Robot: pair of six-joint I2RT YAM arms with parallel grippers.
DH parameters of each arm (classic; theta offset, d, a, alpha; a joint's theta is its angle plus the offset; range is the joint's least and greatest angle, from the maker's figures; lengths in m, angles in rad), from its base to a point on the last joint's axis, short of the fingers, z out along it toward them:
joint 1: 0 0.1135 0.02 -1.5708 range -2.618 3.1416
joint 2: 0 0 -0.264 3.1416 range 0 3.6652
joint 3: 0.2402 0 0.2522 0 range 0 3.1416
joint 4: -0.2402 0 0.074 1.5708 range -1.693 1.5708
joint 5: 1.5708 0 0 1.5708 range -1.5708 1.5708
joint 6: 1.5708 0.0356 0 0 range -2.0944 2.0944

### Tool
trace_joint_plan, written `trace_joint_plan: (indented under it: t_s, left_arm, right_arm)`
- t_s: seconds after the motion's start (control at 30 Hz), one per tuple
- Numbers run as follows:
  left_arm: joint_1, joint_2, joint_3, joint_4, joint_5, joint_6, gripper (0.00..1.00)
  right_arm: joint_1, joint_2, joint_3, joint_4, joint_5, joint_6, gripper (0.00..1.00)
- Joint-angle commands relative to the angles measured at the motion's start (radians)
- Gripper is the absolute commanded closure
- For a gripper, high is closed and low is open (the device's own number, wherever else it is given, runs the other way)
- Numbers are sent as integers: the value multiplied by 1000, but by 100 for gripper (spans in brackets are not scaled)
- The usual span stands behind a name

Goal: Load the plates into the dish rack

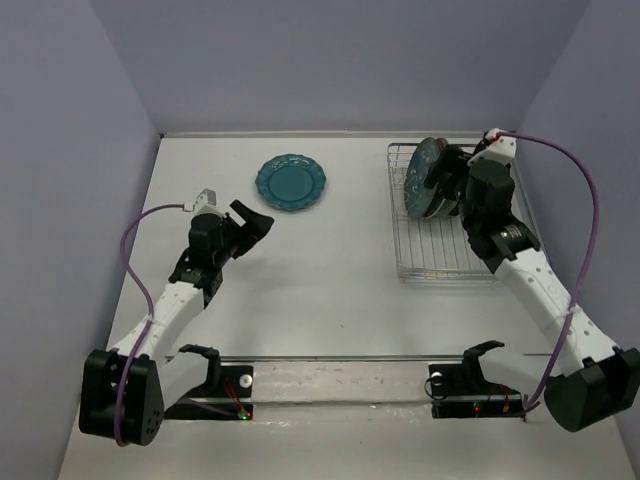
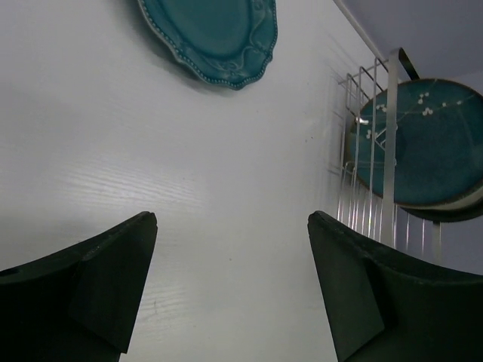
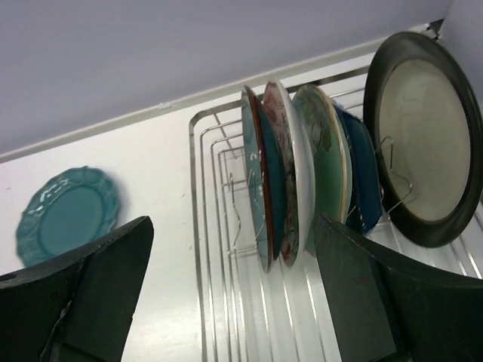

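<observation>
The teal scalloped plate (image 1: pixel 290 182) lies flat on the table, left of the dish rack (image 1: pixel 440 255); it also shows in the left wrist view (image 2: pixel 215 34) and the right wrist view (image 3: pixel 68 215). Several plates stand upright at the rack's (image 3: pixel 202 226) far end: red-rimmed teal (image 3: pixel 256 173), a white patterned one (image 3: pixel 294 162), mint (image 3: pixel 326 154), navy (image 3: pixel 364 173), brown-rimmed cream (image 3: pixel 426 128). My left gripper (image 1: pixel 255 222) (image 2: pixel 232 219) is open and empty, just short of the scalloped plate. My right gripper (image 1: pixel 447 188) (image 3: pixel 234 222) is open and empty above the rack, by the plates.
The rack's near half (image 1: pixel 450 270) holds only bare wire tines. Grey walls (image 1: pixel 330 60) close in the table at the back and both sides. A rail with two black clamps (image 1: pixel 340 375) runs along the near edge.
</observation>
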Motion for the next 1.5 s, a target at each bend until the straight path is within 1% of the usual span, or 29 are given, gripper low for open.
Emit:
trace_joint_plan:
  t_s: [0.0, 0.07, 0.2, 0.23, 0.27, 0.37, 0.57, 0.63, 0.7, 0.73, 0.77, 0.93, 1.0, 1.1, 1.13, 1.23, 1.3, 1.33, 1.37, 1.4, 1.47]
  left_arm:
    - [3, 74, 19, 172, -160, -84, 10]
    - [5, 121, 48, 182, -178, -94, 11]
    - [6, 322, 118, 233, -206, -147, 13]
    - [6, 322, 134, 233, -209, -152, 13]
    - [8, 381, 150, 245, -212, -155, 13]
    - [11, 489, 203, 285, -206, -176, 16]
    - [35, 659, 315, 339, -188, -210, 22]
    - [52, 738, 345, 374, -131, -241, 26]
    - [68, 828, 374, 417, -111, -265, 31]
    - [68, 828, 384, 417, -106, -265, 31]
    - [69, 862, 393, 429, -106, -265, 32]
    - [69, 963, 454, 461, -94, -272, 33]
    - [69, 985, 468, 477, -92, -276, 35]
    - [69, 1026, 491, 501, -91, -285, 41]
    - [69, 1035, 493, 529, -86, -295, 45]
    - [71, 1059, 479, 576, -95, -311, 51]
    - [75, 1075, 465, 624, -92, -322, 61]
    - [83, 1083, 454, 659, -80, -327, 70]
    - [83, 1083, 447, 678, -73, -327, 70]
    - [89, 1080, 438, 696, -59, -331, 82]
    - [98, 1050, 396, 743, -57, -331, 94]
  right_arm:
    - [-4, -119, -125, 36, -135, 107, 8]
    - [-4, -160, -175, 84, -170, 127, 8]
    - [-4, -236, -294, 145, -238, 174, 9]
    - [-4, -236, -312, 147, -242, 175, 9]
    - [-4, -253, -329, 180, -247, 175, 9]
    - [-4, -266, -363, 196, -246, 152, 10]
    - [-4, -289, -398, 226, -265, 163, 11]
    - [-4, -289, -417, 249, -279, 163, 12]
    - [-4, -279, -417, 249, -287, 163, 12]
    - [-4, -278, -418, 249, -287, 163, 12]
    - [-4, -276, -418, 251, -287, 161, 13]
    - [-4, -270, -421, 257, -304, 161, 13]
    - [-4, -269, -423, 260, -313, 164, 13]
    - [-4, -266, -429, 268, -321, 167, 14]
    - [-4, -263, -433, 275, -321, 171, 14]
    - [-4, -252, -437, 285, -321, 172, 14]
    - [-4, -247, -437, 283, -321, 171, 14]
    - [-4, -247, -437, 283, -321, 171, 14]
    - [-4, -250, -437, 285, -321, 169, 14]
    - [-4, -256, -438, 285, -322, 171, 14]
    - [-4, -266, -441, 285, -322, 172, 14]
